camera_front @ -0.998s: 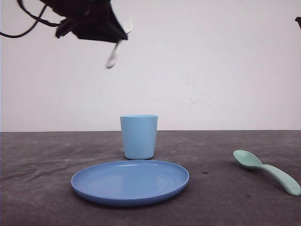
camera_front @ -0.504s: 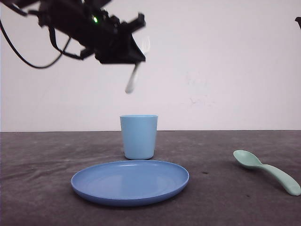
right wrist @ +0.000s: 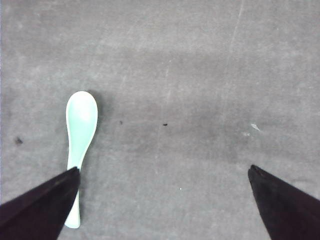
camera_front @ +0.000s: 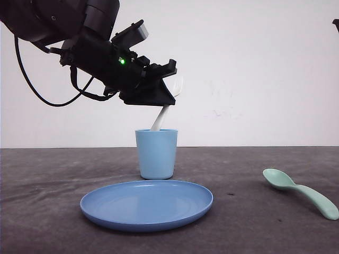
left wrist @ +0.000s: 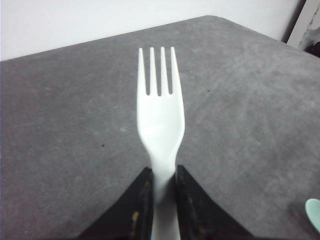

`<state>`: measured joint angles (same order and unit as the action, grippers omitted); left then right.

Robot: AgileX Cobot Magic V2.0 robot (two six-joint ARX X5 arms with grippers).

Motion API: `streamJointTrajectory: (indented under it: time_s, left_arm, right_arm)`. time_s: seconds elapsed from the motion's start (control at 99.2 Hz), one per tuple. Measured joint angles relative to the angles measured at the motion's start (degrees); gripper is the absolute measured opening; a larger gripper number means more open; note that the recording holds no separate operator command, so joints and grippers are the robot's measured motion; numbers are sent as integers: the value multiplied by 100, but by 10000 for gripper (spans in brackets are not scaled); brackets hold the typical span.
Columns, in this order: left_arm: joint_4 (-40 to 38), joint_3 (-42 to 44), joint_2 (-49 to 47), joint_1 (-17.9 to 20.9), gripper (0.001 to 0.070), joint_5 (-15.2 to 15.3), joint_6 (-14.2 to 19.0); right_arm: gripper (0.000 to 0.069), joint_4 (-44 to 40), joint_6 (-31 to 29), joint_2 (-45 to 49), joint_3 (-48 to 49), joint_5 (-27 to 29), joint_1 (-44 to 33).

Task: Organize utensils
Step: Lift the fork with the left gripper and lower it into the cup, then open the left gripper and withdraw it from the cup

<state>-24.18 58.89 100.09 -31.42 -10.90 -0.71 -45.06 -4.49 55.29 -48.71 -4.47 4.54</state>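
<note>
The left gripper (camera_front: 168, 95) clamps one white fork (left wrist: 160, 120) by its handle above the single light blue cup (camera_front: 156, 154), the fork's lower end dipping behind the rim, hidden there. One mint-green spoon (camera_front: 302, 192) lies on the grey desk (camera_front: 42, 180) well right of the one blue plate (camera_front: 146, 205). The right gripper (right wrist: 165, 200) hangs spread wide over the spoon, its fingers cut off at the frame edge

Black left arm (camera_front: 79, 37) — looping cable (green light).

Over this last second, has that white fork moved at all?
Yes. The fork, held in the left hand, has come down and to the right, from up high at the left to just above the blue cup.
</note>
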Motion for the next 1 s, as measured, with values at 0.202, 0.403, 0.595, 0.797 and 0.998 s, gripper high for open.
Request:
streamJointTrajectory:
  time_s: [0.202,0.403,0.595,0.797,0.998]
  left_arm:
    - [22,0,28,0,38,0,-107]
    - [162,0,199,0,38,0,-142]
    - [192,0,203,0,40,0,-146]
    - [214,0,203,0,171,0,-146]
    - [348,0,170,0,235,2,-144]
  right_arm:
    - [680,2,0,0,0,2,0]
    - [680,0,-4,0,2,2,0]
    - [680,-4,-22,0,0,2,0]
    - [680,-22,-22,0,0,2,0]
    - [680,-20,-22,0,0,-61,0]
